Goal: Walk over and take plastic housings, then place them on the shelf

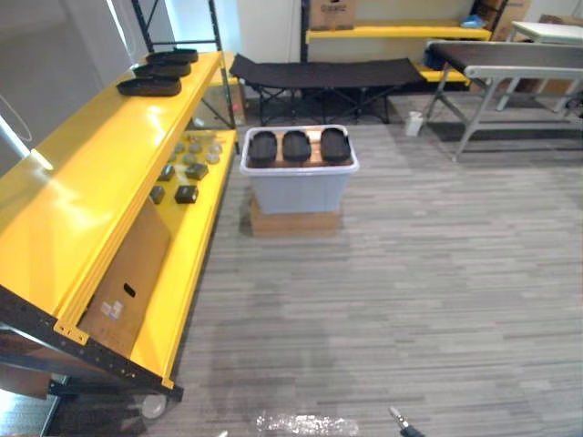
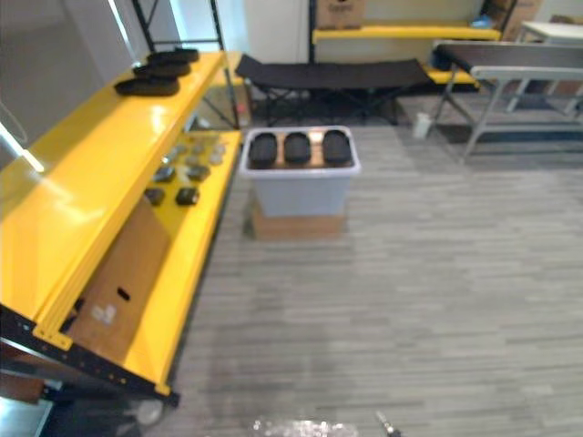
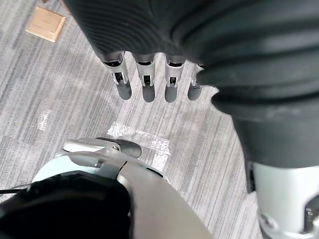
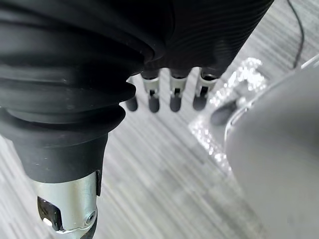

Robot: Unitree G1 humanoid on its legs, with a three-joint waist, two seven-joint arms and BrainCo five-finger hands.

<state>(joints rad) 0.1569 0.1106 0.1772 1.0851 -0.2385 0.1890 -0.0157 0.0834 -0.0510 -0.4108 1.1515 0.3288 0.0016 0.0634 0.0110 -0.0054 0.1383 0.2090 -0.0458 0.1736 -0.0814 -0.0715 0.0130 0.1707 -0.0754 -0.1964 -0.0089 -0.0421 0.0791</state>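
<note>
- Three plastic housings (image 1: 296, 146) lie side by side across the top of a grey bin (image 1: 299, 188) at 12 o'clock, well ahead of the robot. Judgement: this row is the pickup stock, laid flat so each can be lifted off singly.
- The bin stands on a cardboard base (image 1: 296, 223), which probably raises the housings toward hand height.
- The yellow shelf (image 1: 100, 173) runs from 8 to 11 o'clock. Three stored housings (image 1: 150, 86) sit in a row at the far end of its top level, which suggests where the next ones belong.
- Small parts (image 1: 187, 168) and a cardboard sheet (image 1: 127, 273) occupy the lower level.
- The left hand (image 3: 148, 84) hangs over the floor (image 1: 410, 300), fingers straight and apart, holding nothing.
- The right hand (image 4: 174, 97) also hangs over the floor with its fingers straight, and it is empty.
- Judgement: the walk to the bin is not yet done.
- A cardboard box (image 1: 332, 14) at 12 o'clock carries print too small to read. No other label is legible.
</note>
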